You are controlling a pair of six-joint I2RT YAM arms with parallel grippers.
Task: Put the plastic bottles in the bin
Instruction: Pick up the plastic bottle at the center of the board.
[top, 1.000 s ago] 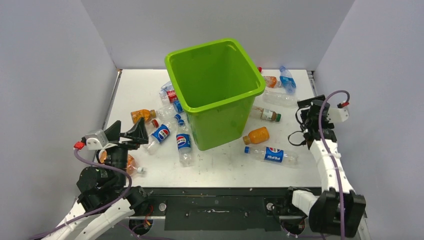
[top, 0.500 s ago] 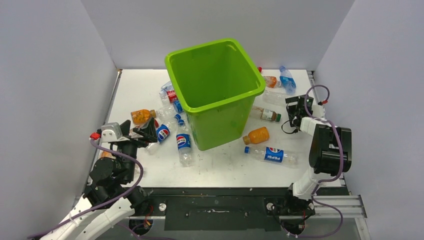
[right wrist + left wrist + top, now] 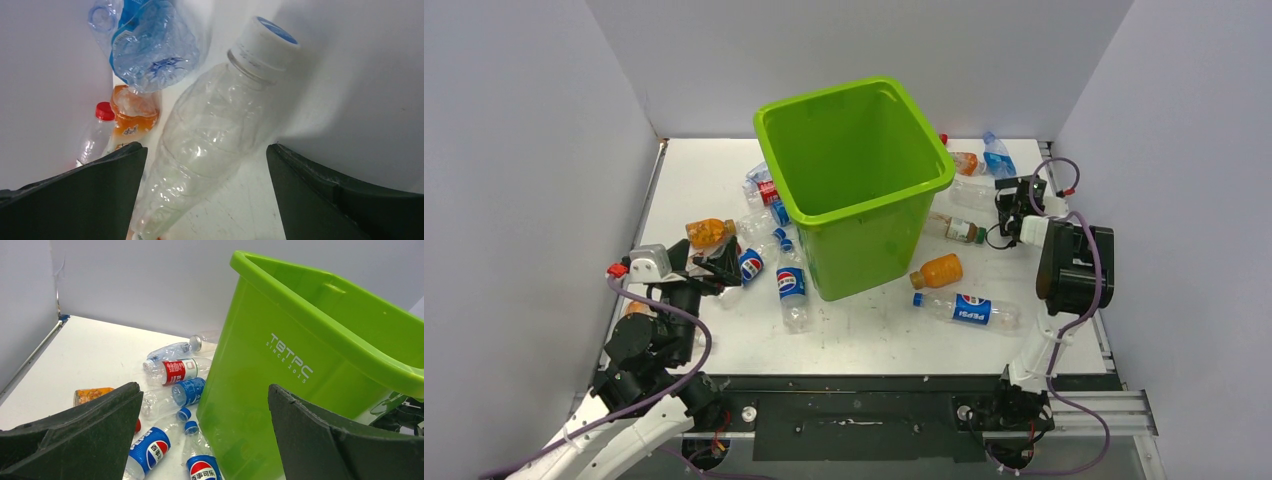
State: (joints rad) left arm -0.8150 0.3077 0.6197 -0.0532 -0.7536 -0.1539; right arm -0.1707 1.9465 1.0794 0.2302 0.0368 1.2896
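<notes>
Plastic bottles (image 3: 791, 285) lie scattered on the worktop (image 3: 689, 175) on both sides of the bin (image 3: 864, 250), which stands upright mid-worktop. Left cluster: Pepsi and red-label bottles, several half hidden behind the bin's rim. Left tool (image 3: 716, 262) hovers high above that cluster, jaws wide, nothing between them. Its wrist view cuts both jaws off at the frame edge. Right tool (image 3: 1012, 205) is at the far right, jaws wide, straddling a clear white-capped bottle (image 3: 210, 135) that lies on the worktop. Probably no contact, but hard to tell. Beyond it are a crushed blue bottle (image 3: 150, 45), an orange bottle (image 3: 131, 117) and a red-capped bottle (image 3: 95, 132) whose lower end is hidden.
</notes>
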